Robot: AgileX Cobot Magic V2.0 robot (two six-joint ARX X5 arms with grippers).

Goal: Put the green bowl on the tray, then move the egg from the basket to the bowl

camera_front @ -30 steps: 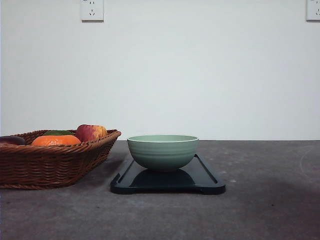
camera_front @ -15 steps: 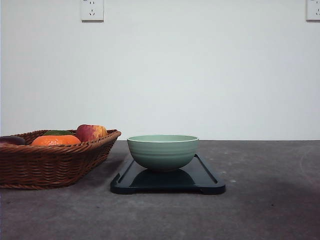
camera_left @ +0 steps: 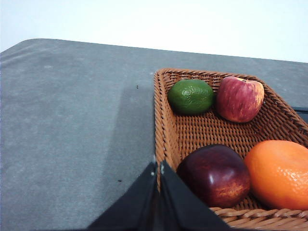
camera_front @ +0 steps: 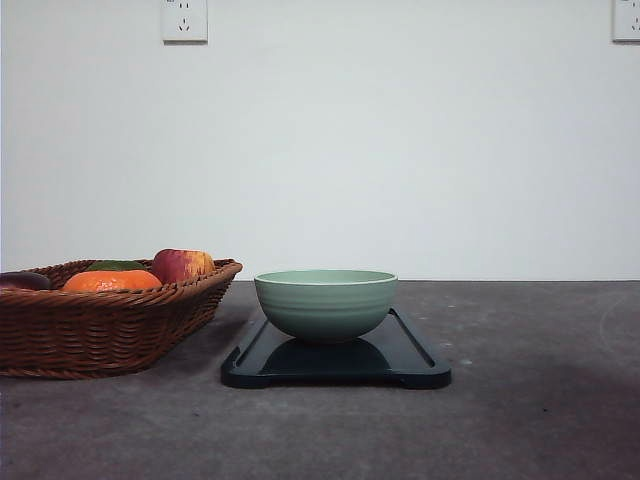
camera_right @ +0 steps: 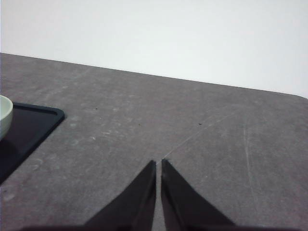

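Observation:
The green bowl (camera_front: 325, 303) stands upright on the dark tray (camera_front: 410, 365) at the table's middle. To its left sits the wicker basket (camera_front: 100, 325) holding fruit; the egg is hidden from me. In the left wrist view my left gripper (camera_left: 158, 167) is shut, its tips meeting over the basket's (camera_left: 161, 122) near rim beside a dark red fruit (camera_left: 215, 174). My right gripper (camera_right: 158, 163) is shut with nothing in it above bare table, to the right of the tray corner (camera_right: 41, 122) and a sliver of the bowl (camera_right: 4, 115).
The basket carries a lime (camera_left: 191, 96), an apple (camera_left: 239, 98) and an orange (camera_left: 278, 172). Grey tabletop (camera_front: 540, 400) stretches right of the tray. A white wall with two sockets stands behind.

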